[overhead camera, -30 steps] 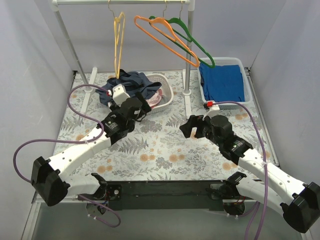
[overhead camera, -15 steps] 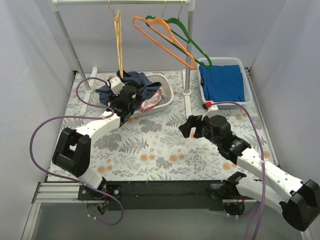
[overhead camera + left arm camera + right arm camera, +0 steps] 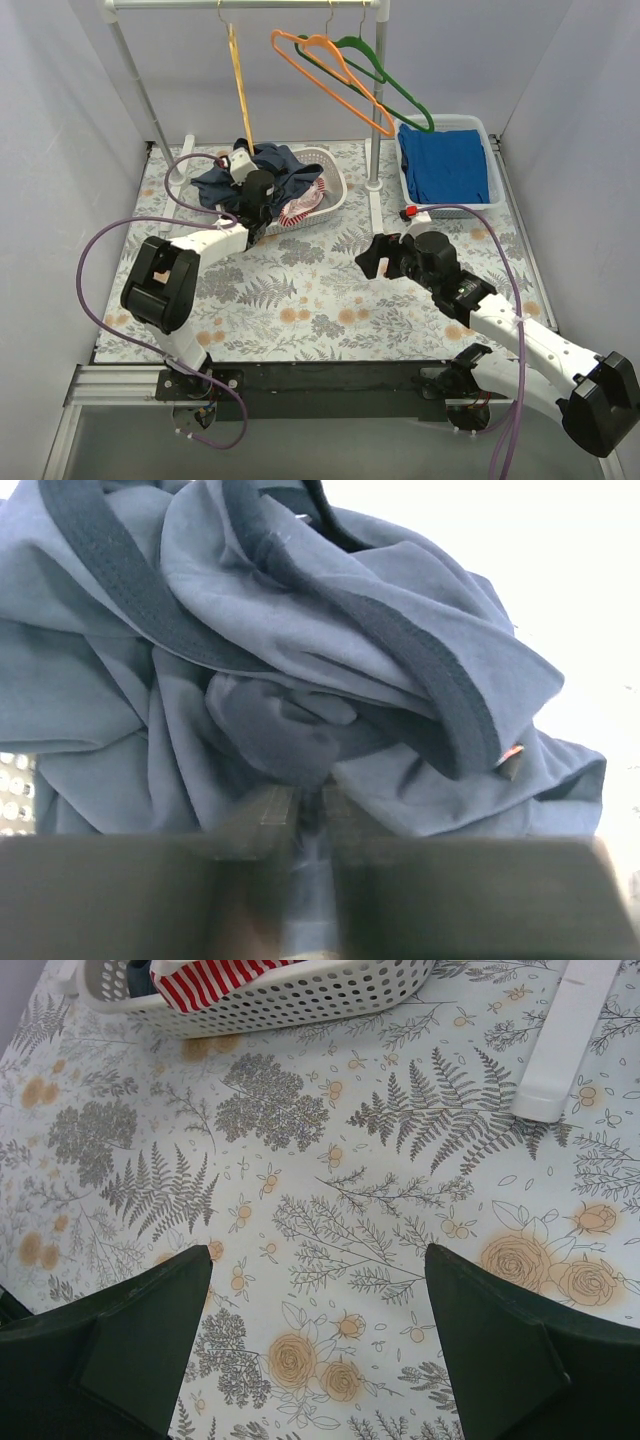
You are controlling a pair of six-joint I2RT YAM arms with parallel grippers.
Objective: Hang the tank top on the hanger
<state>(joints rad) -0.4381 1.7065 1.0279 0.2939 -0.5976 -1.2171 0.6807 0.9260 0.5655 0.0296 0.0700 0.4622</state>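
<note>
My left claw (image 3: 258, 188) reaches to the tank top (image 3: 275, 160), which lies heaped on the white basket (image 3: 336, 186) at the far left of the flowered table (image 3: 300, 290). From above my wrist hides the fingertips. Only the left wrist view shows the grip: my fingers (image 3: 268, 815) are drawn almost together, with a fold of the navy cloth caught between them (blurred, but the blue runs down into the narrow gap). It also shows dark bound edges and a small orange tag (image 3: 512, 757).

The yellow hanger (image 3: 238, 85) hangs edge-on from the rail (image 3: 250, 4), just above the heap. On the same rail to its right hang the orange hanger (image 3: 330, 65) and the green hanger (image 3: 392, 85).

My right claw (image 3: 378, 254) hangs spread wide over bare table. Its camera sees the striped garment (image 3: 200, 980) in the basket. The blue folded cloth (image 3: 445, 165) fills a bin (image 3: 491, 150) at the far right.
</note>
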